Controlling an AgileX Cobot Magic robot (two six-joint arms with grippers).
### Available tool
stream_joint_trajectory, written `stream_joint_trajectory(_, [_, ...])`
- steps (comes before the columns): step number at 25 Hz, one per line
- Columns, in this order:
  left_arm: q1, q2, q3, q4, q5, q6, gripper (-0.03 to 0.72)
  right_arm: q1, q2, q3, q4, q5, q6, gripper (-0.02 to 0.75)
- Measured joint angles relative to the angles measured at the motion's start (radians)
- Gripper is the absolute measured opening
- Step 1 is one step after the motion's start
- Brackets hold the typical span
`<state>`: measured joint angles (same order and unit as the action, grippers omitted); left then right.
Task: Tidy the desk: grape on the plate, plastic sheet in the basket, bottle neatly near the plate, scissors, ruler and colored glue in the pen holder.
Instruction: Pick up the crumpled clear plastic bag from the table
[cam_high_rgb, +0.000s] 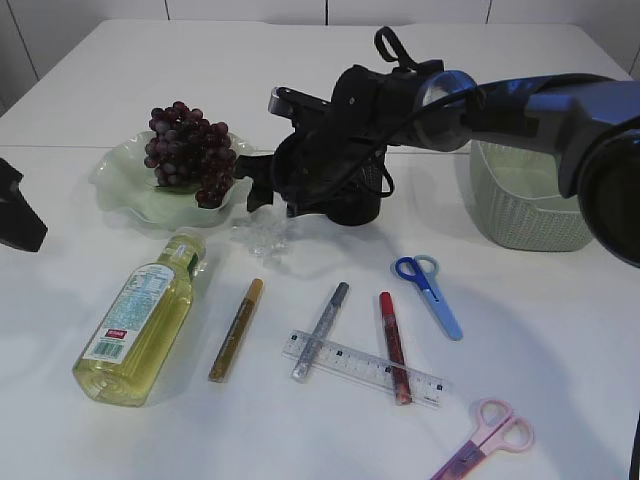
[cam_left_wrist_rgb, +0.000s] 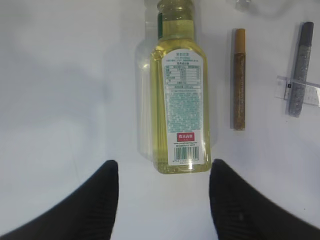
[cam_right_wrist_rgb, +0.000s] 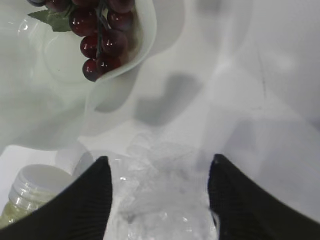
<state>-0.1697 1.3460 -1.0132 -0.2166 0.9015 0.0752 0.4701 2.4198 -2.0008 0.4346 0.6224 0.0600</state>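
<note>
Right claw (cam_right_wrist_rgb: 159, 200) hangs spread over the crumpled plastic sheet (cam_right_wrist_rgb: 160, 200) beside the plate (cam_high_rgb: 130, 195), apparently positioned to pinch it for the basket (cam_high_rgb: 525, 205). Left claw (cam_left_wrist_rgb: 162, 200), likewise spread, holds nothing.

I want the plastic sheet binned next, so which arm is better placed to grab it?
Right. The right gripper hangs open directly over the crumpled plastic sheet, with the basket on its side. The left gripper is open well short of the bottle.
</note>
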Motion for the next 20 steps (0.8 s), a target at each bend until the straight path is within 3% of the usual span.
stream_joint_trajectory(7, [0.000, 0.000, 0.000, 0.000, -0.002, 0.000, 0.424, 0.000, 0.011, 0.000, 0.000, 0.039, 0.002, 0.260])
stream_joint_trajectory(15, [0.000, 0.000, 0.000, 0.000, -0.002, 0.000, 0.424, 0.000, 0.014, 0.000, 0.000, 0.055, 0.002, 0.048])
stream_joint_trajectory(20, [0.000, 0.000, 0.000, 0.000, -0.002, 0.000, 0.424, 0.000, 0.014, 0.000, -0.002, 0.074, 0.002, 0.015])
